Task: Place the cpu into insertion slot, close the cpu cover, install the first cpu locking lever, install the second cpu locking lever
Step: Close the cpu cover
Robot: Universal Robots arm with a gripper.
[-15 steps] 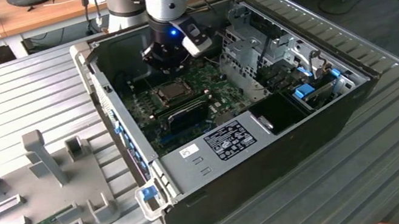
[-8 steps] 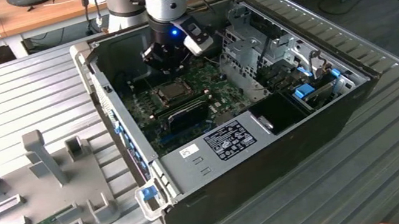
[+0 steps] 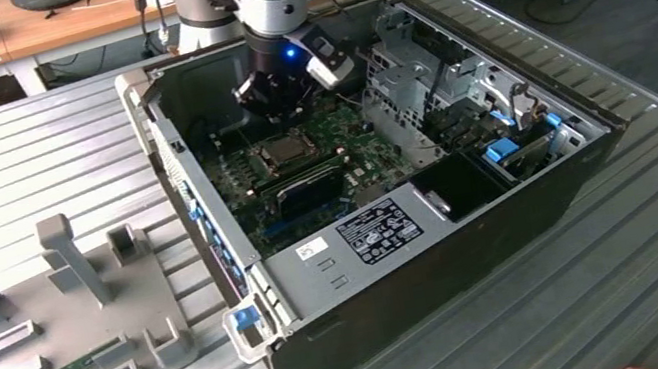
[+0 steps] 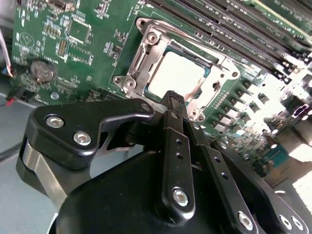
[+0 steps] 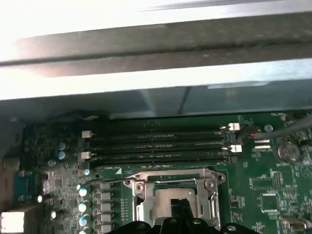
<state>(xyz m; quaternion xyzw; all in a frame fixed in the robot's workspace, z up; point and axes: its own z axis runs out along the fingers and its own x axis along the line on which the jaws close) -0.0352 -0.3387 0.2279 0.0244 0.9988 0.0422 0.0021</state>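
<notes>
- Looks like the lever stage to me: the cpu already sits in the insertion slot, and the cpu cover lies flat over it.
- The slot is about mid-motherboard, just beside the long memory slots.
- The gripper has its fingers pinched together with nothing in them. Its tip is at the cover's edge away from the memory slots. Touching or just above, can't tell.
- A thin wire lever runs along the slot's memory-slot side. Hooked or not, can't tell.
- My guess is this step needs a careful, narrow push on that thin wire without scraping the board.
</notes>
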